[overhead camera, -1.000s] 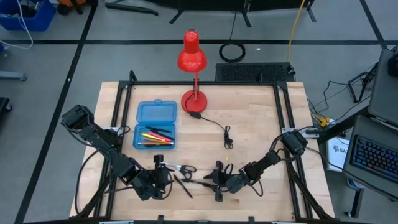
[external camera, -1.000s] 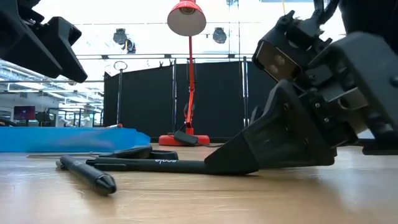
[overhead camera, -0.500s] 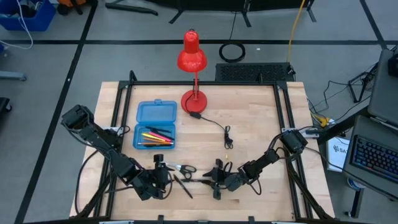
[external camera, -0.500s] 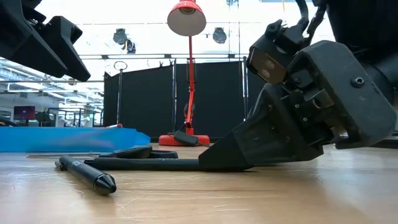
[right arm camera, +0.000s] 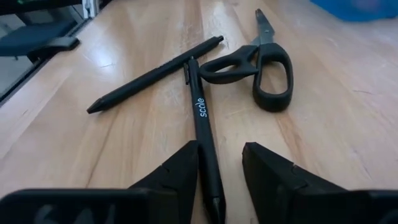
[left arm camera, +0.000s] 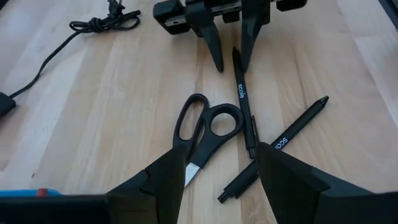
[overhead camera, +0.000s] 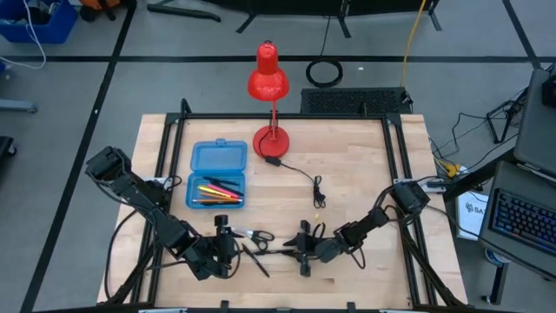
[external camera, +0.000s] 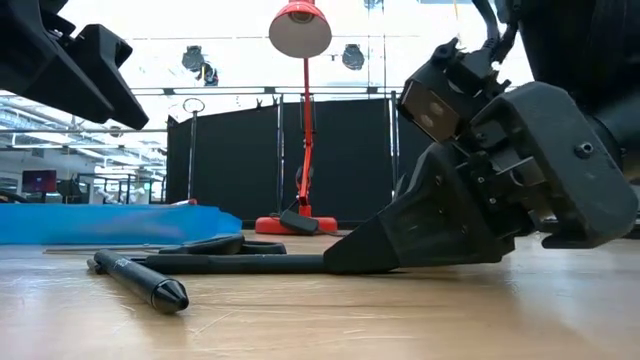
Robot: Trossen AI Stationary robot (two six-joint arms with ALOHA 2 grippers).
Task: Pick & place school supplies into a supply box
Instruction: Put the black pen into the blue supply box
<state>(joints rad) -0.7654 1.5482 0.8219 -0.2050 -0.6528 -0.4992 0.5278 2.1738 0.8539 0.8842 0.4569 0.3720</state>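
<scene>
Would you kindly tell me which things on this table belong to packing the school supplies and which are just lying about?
Part of the job:
- two black pens
- black-handled silver scissors
- translucent blue plastic case, lid open, coloured pencils inside
- right gripper, fingers astride one pen
- left gripper, open beside the scissors

Lying about:
- red desk lamp
- black lamp cord

A robotics lab or test workshop: a pale wooden worktable (overhead camera: pixel 347 156) in a black metal frame stands on grey concrete floor marked with dark tape lines, loose cables (overhead camera: pixel 325 72) at twelve o'clock, a computer keyboard (overhead camera: pixel 526 222) at three o'clock, black curtain panels (external camera: pixel 240 160) behind
</scene>
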